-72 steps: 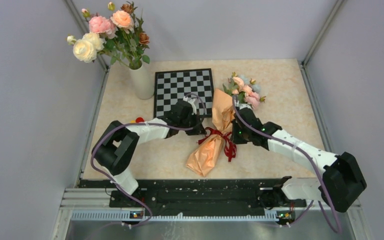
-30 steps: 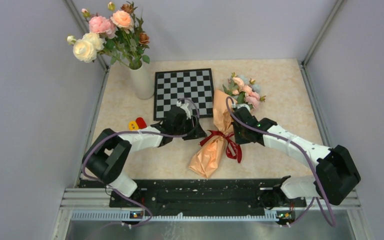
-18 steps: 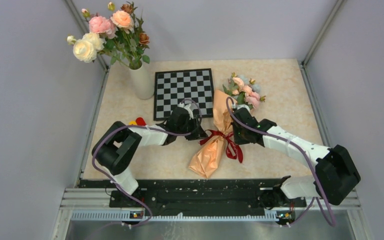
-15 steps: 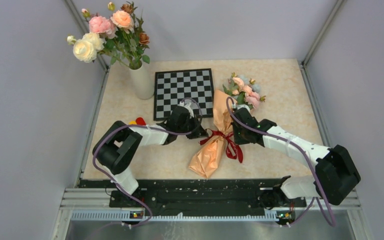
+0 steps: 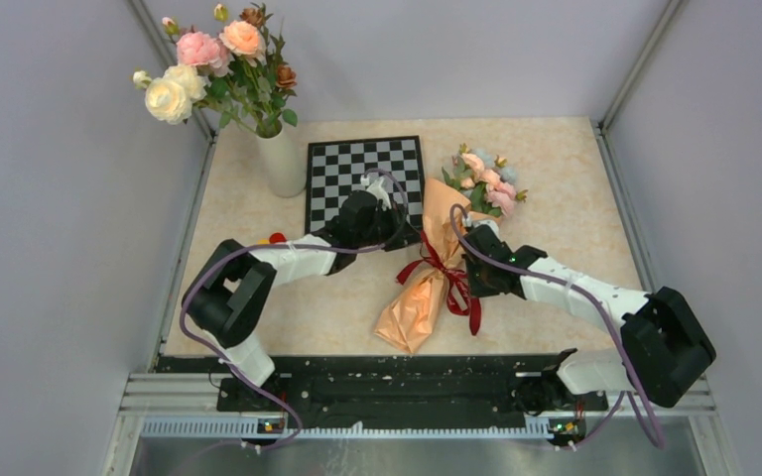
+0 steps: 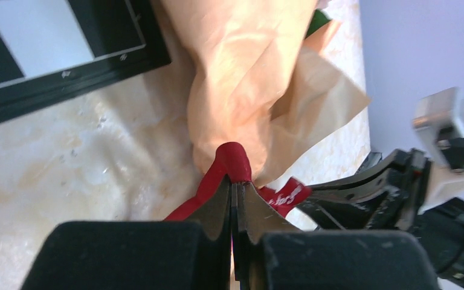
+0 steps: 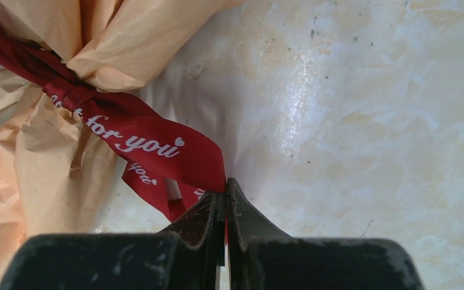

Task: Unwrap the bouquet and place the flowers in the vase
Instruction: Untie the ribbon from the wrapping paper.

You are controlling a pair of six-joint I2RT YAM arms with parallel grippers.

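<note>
Top view: the bouquet (image 5: 425, 288) lies on a pale table (image 5: 556, 169) between 2 robot arms, its narrow end toward the arms. Its flowers (image 5: 486, 178) point away from them, just right of a chessboard (image 5: 362, 178). A dark red ribbon (image 5: 446, 270) ties the middle of the bouquet. The left gripper (image 5: 400, 250) reaches the ribbon from the left and the right gripper (image 5: 470, 285) from the right. The white vase (image 5: 280, 159) stands well apart at the far left corner, already holding larger roses (image 5: 208, 64).

Left wrist view: the left gripper's (image 6: 237, 186) jaws are pressed together on a fold of ribbon, right where the peach paper (image 6: 248, 90) bunches. It looks like a loop of the bow, though the fingers hide too much to be sure. The chessboard's corner sits just beyond.

Right wrist view: the right gripper's (image 7: 225, 188) jaws are pinched tight on a ribbon tail printed "for you", low against the table beside the knot.

The step in hand appears to be untying the ribbon, the 1st part of unwrapping. No flowers are out of the paper yet. The next move likely calls for the 2 grippers to pull their ribbon pieces apart, away from the knot, steadily enough that the bow slips loose rather than dragging the bouquet across the table
</note>
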